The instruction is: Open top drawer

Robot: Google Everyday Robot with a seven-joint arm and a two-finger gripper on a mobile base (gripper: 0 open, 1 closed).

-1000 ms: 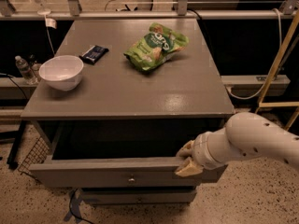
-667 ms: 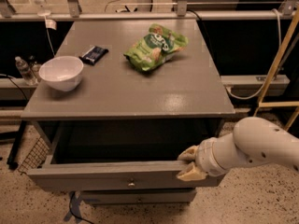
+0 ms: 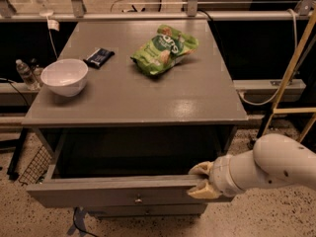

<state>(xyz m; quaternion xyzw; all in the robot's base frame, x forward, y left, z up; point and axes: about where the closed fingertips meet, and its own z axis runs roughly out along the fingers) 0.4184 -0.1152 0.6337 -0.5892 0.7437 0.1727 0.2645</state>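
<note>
**Top drawer (image 3: 113,194) out further, pull almost finished**

We mark the top drawer as well open. Its grey front sits clear of the cabinet body, toward the camera, with a wide dark gap behind it under the table top (image 3: 148,100). Against the two earlier frames the front has come a bit lower in view, so it has slid further out, and the gripper (image 3: 200,180) has travelled with it. The white arm (image 3: 276,164) reaches in from the right.

The gripper is at the right end of the drawer front's upper edge, not at the small round knob (image 3: 138,199) in the centre. One finger (image 3: 201,169) lies above and behind the edge and the other sits in front and below it, so we read it as pinched onto the edge of the front. The grip looks the same as a second ago.

We judge the task mostly done, with only a short final pull or a release left. The risk we see is the off-centre grip, which could skew the drawer on its runners. The drawer's interior is too dark to tell its contents.

On the table top and unmoved are a white bowl (image 3: 64,76), a dark packet (image 3: 99,57) and a green chip bag (image 3: 164,49). A lower drawer front (image 3: 148,211) shows beneath — shut.
</note>
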